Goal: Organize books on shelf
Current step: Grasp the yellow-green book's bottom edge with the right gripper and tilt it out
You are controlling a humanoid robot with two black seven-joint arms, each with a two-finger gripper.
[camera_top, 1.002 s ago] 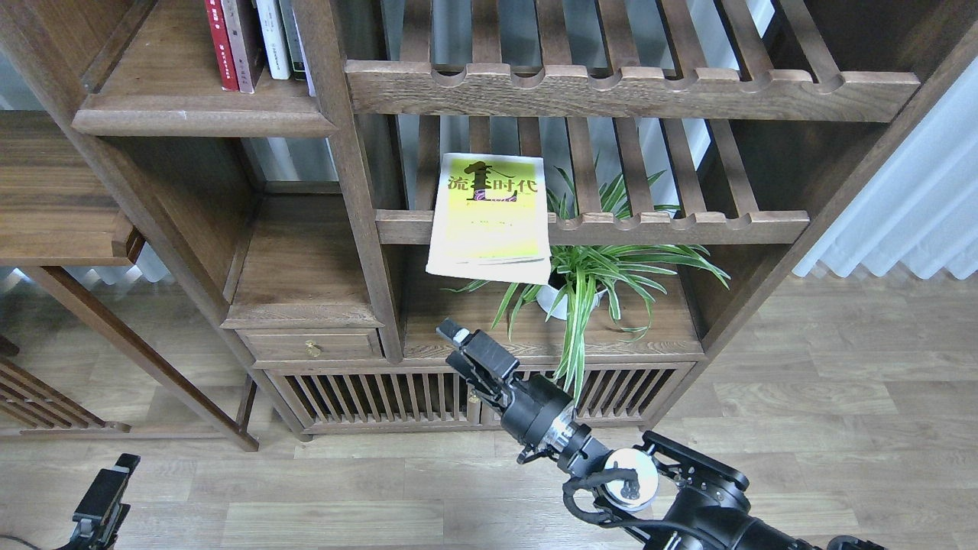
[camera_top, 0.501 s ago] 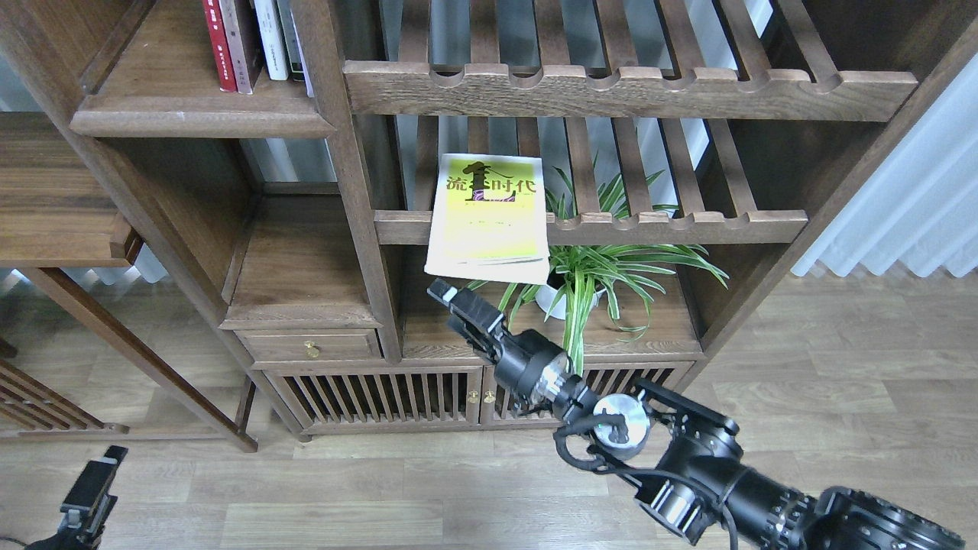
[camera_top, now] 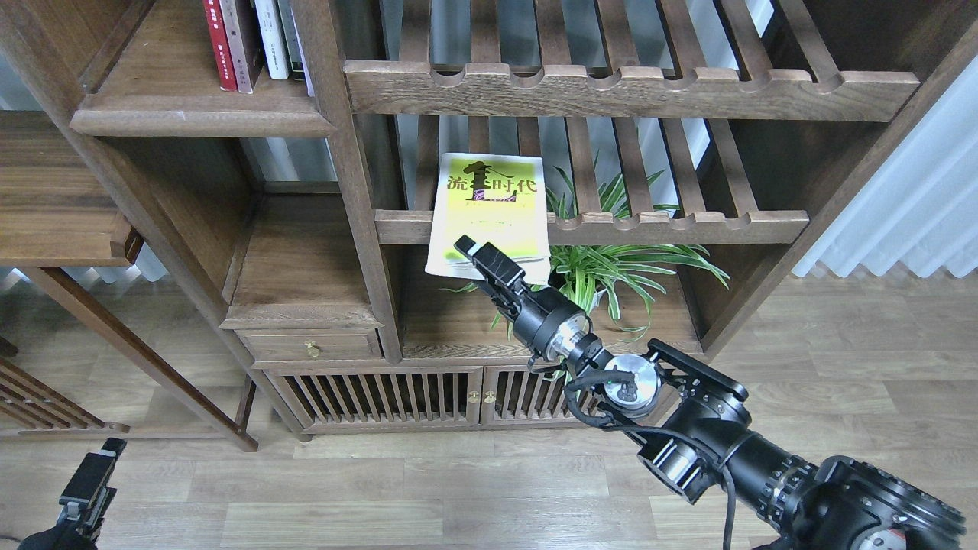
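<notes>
While it lies flat on the lower slatted rack [camera_top: 688, 225], the lime-yellow book [camera_top: 489, 206] juts out over that rack's notched front rail, its near edge hanging free above the compartment below. Its cover faces up, with black characters across the far end. Just at that near edge sits the right gripper [camera_top: 475, 252], reaching in from the lower right on its black arm; the tip overlaps the book's near edge in this view, but I cannot tell whether it touches, nor whether its jaws are spread or pressed together, since they are seen dark and nearly end-on.

Right of the book, a spider plant [camera_top: 611, 267] in a white pot stands in the compartment below the rack, its leaves spilling forward. Above, a second slatted rack [camera_top: 626, 88] spans the same bay. Far up at the left, the solid brown shelf [camera_top: 199, 114] with its rounded front edge carries upright books [camera_top: 237, 46], red, dark and white-spined. At the lower left corner, the left gripper [camera_top: 88, 481] hangs low over the wood floor [camera_top: 382, 489], well apart from everything; its jaws cannot be made out either.
</notes>
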